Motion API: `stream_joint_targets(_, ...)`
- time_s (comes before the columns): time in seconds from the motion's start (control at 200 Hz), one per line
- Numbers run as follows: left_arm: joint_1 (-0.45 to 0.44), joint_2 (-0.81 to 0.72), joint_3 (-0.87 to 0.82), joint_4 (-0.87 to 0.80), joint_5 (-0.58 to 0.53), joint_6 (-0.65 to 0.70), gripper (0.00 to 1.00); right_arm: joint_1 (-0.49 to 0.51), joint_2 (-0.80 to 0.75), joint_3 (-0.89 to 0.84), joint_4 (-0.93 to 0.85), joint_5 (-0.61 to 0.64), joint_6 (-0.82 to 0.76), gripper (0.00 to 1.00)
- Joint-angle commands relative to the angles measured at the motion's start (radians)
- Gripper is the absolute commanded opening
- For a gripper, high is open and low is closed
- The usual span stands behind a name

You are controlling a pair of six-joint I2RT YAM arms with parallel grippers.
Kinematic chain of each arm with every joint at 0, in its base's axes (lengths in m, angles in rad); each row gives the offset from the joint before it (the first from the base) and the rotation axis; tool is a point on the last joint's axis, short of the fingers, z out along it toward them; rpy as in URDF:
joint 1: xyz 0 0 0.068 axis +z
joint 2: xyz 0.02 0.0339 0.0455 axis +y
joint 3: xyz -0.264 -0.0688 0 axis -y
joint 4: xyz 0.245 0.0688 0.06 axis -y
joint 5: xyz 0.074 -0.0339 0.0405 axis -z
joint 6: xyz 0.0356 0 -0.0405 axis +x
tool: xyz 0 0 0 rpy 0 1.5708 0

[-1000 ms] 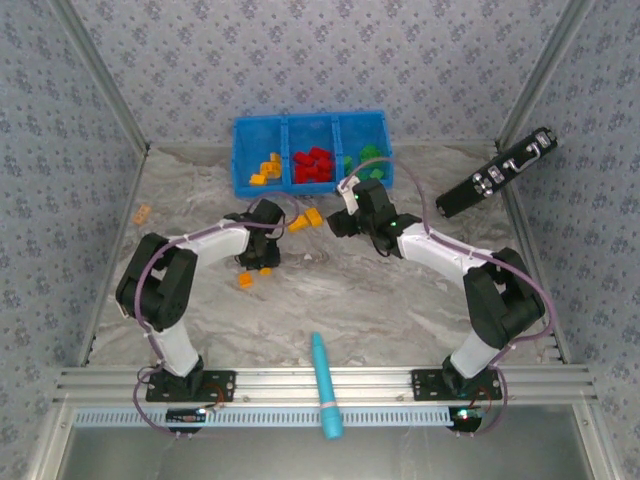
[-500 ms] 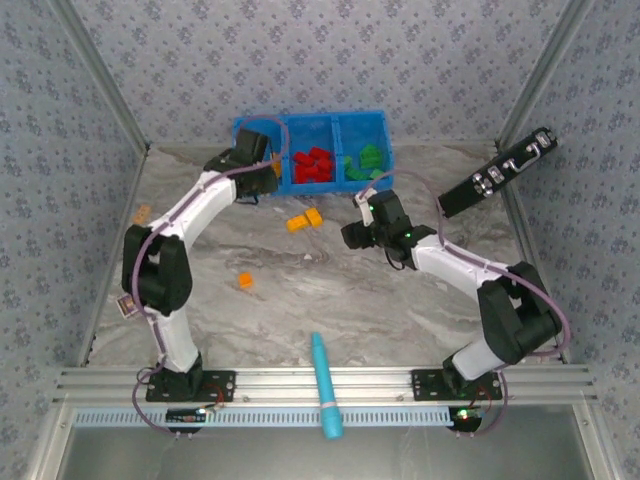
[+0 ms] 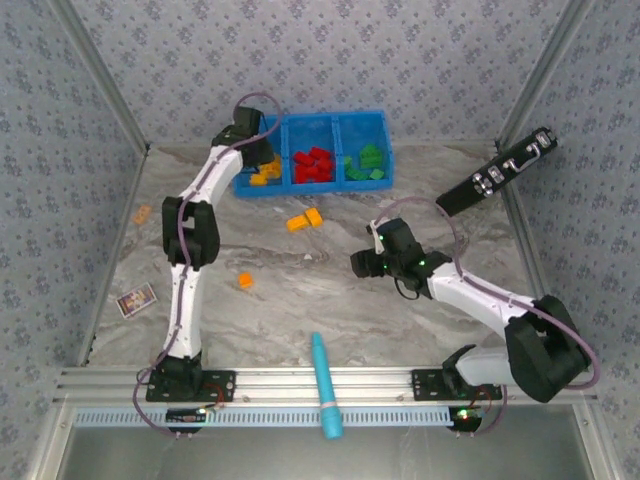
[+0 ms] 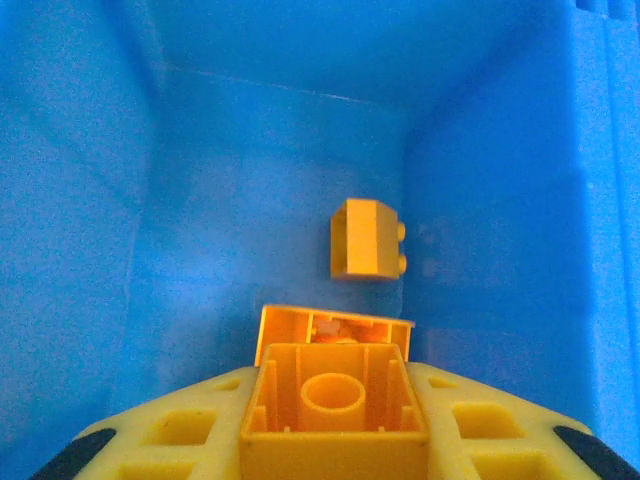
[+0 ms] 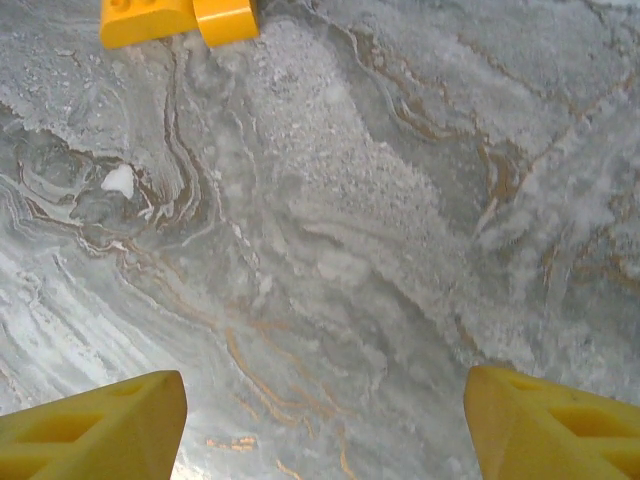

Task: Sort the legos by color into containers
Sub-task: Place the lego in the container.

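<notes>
- Our left fingers (image 4: 175, 440) are clamped on an orange brick (image 4: 335, 405), its hollow underside facing the wrist camera.
- They hang inside the left compartment of the blue bin (image 3: 385, 128), where other orange bricks (image 3: 264, 176) lie on the floor.
- Red bricks (image 3: 312, 165) fill the middle compartment and green bricks (image 3: 367, 160) the right one.
- Our right fingers (image 5: 90, 425) stand apart with nothing between them, low over the bare counter (image 3: 330, 305).
- A pair of orange bricks (image 3: 305, 220) lies touching on the counter between the bin and the right fingers.
- Two single orange bricks rest farther left: one (image 3: 245, 281) mid-counter and one (image 3: 142, 213) near the left wall.
</notes>
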Motion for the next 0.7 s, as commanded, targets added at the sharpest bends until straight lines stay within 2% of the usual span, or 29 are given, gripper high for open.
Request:
stream_joint_targets(0.0,-0.001,0.02,0.117,-0.057,0.012,0.021,0.35,0.001,-0.02,-0.021,-0.035,0.02,0.047,0.76)
stream_joint_targets(0.07,-0.001,0.02,0.129,-0.087,0.011,0.024,0.45,-0.001,-0.007,-0.01,-0.03,0.015,0.035,0.76)
stream_joint_targets(0.235,-0.001,-0.022,0.117,-0.11,0.012,0.052,0.59,-0.009,0.059,0.056,0.003,0.001,-0.005,0.76)
stream_joint_targets(0.39,-0.002,-0.13,0.035,-0.096,0.019,0.084,0.61,-0.009,0.139,0.132,0.068,-0.011,-0.032,0.76)
stream_joint_targets(0.535,-0.003,-0.319,-0.113,-0.04,0.02,0.126,0.62,-0.011,0.268,0.247,0.139,-0.021,-0.05,0.76)
stream_joint_targets(0.695,-0.002,-0.564,-0.306,-0.023,-0.033,0.225,0.64,-0.008,0.428,0.396,0.175,-0.053,-0.056,0.76)
